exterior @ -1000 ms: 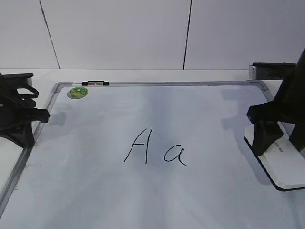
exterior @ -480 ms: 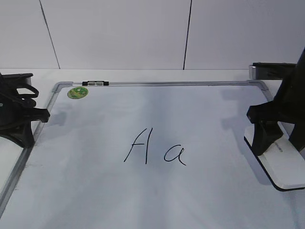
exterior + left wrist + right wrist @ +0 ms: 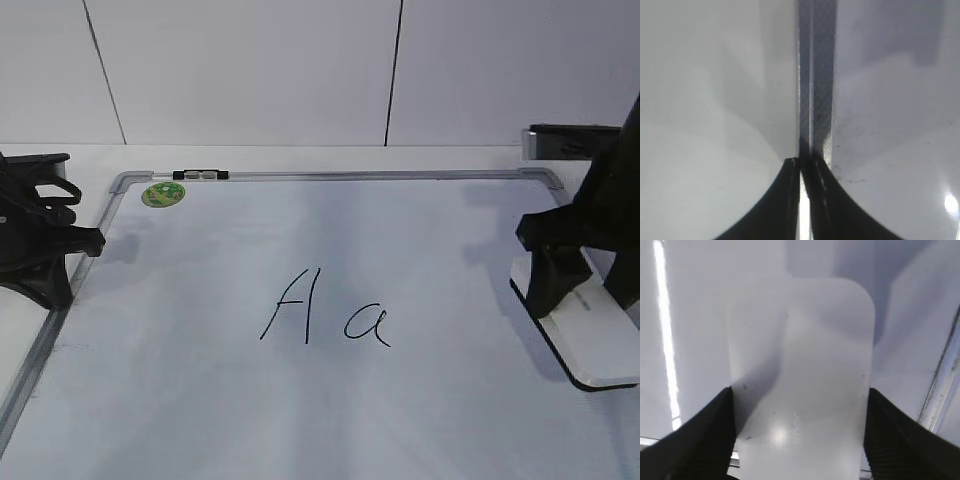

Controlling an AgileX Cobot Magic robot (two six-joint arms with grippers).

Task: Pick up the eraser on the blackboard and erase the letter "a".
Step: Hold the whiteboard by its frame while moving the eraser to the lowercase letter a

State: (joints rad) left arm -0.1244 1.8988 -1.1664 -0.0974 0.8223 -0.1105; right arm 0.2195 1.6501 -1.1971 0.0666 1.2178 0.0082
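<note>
big whiteboard point(image 3: 300, 420) flat on the tabletop point(image 3: 300, 157), right end effector point(image 3: 799, 432) spread wide, straddling the eraser point(image 3: 597, 342) at the board's right edge, left end effector point(image 3: 801, 167) pinched closed over the left frame, tall "A" point(image 3: 290, 318) left of letter "a" point(image 3: 367, 325) mid-board

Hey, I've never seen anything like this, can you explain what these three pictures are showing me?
It is a robot with two arms, each ending in a two-fingered gripper. One picture looks across the table from the front; the other two come from cameras on each wrist.

A whiteboard lies flat, with a tall "A" and a small "a" written on it.

The left gripper is shut, holds nothing and sits over the board's frame.

The right gripper straddles the white eraser, a finger at each side. Whether they already squeeze it, I cannot tell.
</note>
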